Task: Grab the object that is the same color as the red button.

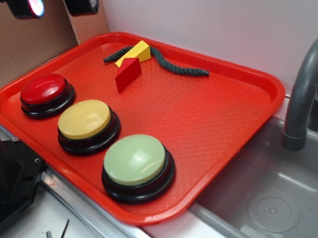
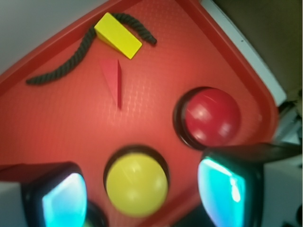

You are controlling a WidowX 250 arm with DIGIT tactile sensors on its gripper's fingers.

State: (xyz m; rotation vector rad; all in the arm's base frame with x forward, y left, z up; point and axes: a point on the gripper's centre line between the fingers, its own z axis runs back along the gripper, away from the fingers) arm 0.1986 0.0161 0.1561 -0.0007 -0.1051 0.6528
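A red tray lies beside a grey sink with a grey faucet at its far right. Along the tray's near left edge three domed buttons on black bases stand in a row: the red button farthest left, the yellow button just beside it, and the pale green button nearest the camera. Toward the tray's far side, well apart from the buttons, the small red wedge block stands on the tray floor with a triangular face up. Just beyond it sits a yellow wedge block, close to the red one; whether the two touch cannot be told. The yellow wedge lies over a dark twisted rope that curves along the tray's far rim toward the right. In the wrist view the red wedge lies near the middle of the far part of the picture, below the yellow wedge, with the red button to the right and the yellow button nearer. The gripper hangs above the tray over the button row, its two fingers spread wide apart and holding nothing, with glowing bluish pads facing inward. It is not touching the red wedge.
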